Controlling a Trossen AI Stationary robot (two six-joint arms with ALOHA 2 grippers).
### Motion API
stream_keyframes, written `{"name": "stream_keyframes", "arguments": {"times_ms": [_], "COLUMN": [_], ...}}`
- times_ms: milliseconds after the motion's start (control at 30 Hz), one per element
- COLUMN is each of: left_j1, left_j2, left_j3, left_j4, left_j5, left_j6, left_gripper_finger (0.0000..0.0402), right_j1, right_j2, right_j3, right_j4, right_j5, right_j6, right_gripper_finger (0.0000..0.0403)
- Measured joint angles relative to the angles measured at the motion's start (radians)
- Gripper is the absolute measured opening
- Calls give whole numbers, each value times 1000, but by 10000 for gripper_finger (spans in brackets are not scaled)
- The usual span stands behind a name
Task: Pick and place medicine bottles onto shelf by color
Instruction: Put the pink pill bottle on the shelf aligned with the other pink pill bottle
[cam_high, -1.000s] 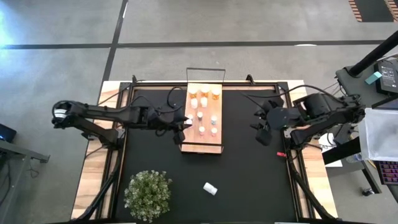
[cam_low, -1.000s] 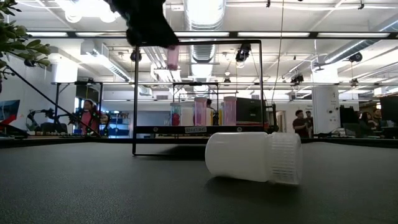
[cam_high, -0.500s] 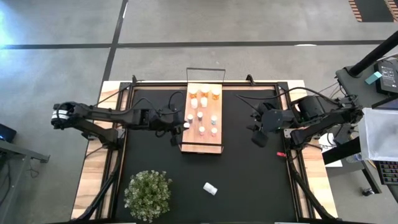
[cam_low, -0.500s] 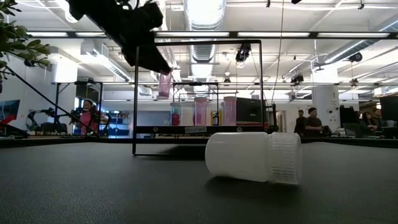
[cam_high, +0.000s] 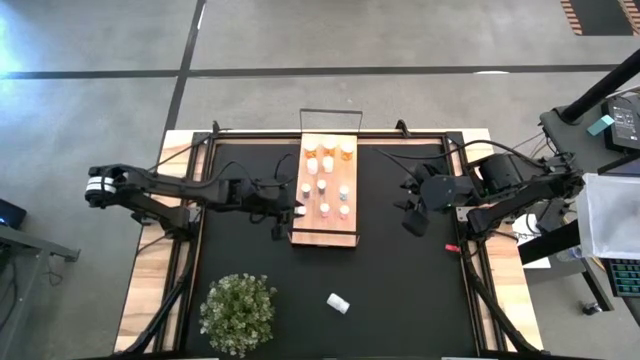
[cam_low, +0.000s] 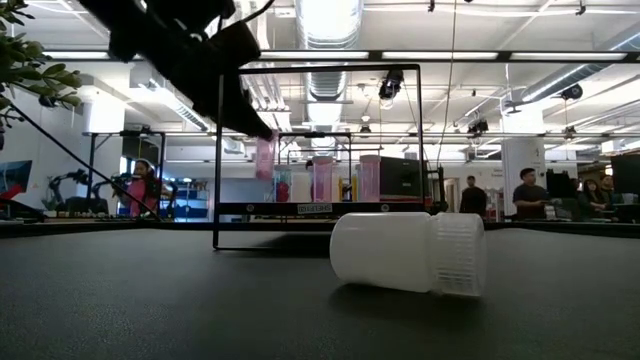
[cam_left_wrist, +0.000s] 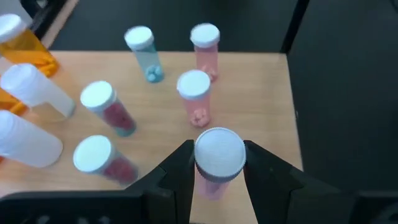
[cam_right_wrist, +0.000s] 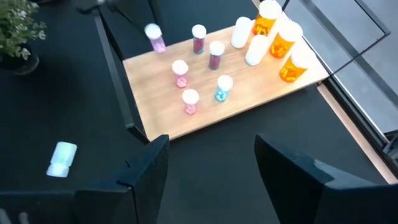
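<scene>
A: Big picture: the bench (cam_high: 400, 300), black-topped, with the shelf (cam_high: 325, 190) mid-bench and bottles standing on it in groups.

B: Left hand (cam_left_wrist: 217, 168) is pinching a pink bottle (cam_left_wrist: 217, 155) by its cap end, hovering at the shelf's near edge beside two other pinks (cam_left_wrist: 194, 96).

A: Right hand (cam_right_wrist: 211, 165) waits spread off to the side. One white bottle (cam_high: 339, 302) lies on the bench.

B: Best play: lower it upright next to the pinks, then let go gently so neighbours don't topple.
</scene>
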Motion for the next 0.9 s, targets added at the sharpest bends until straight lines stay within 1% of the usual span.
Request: {"name": "stream_keyframes", "arguments": {"times_ms": [67, 233, 300, 433, 500, 700, 900], "left_j1": [4, 9, 11, 18, 20, 21, 22], "left_j2": [-1, 1, 1, 29, 50, 106, 113], "left_j3": [-35, -94, -108, -109, -109, -109, -109], "left_j4": [63, 158, 173, 173, 189, 272, 301], "left_j5": [0, 3, 6, 13, 34, 52, 51], "left_j6": [0, 0, 0, 3, 3, -3, -1], "left_gripper_finger": [105, 105, 105, 105, 105, 105, 105], "right_j1": [0, 0, 0, 0, 0, 0, 0], "right_j2": [0, 0, 0, 0, 0, 0, 0], "right_j3": [0, 0, 0, 0, 0, 0, 0], "right_j4": [12, 15, 16, 16, 16, 16, 16], "right_j5": [0, 0, 0, 1, 1, 2, 2], "right_j6": [0, 0, 0, 0, -1, -2, -3], "right_gripper_finger": [226, 226, 226, 226, 226, 228, 226]}}
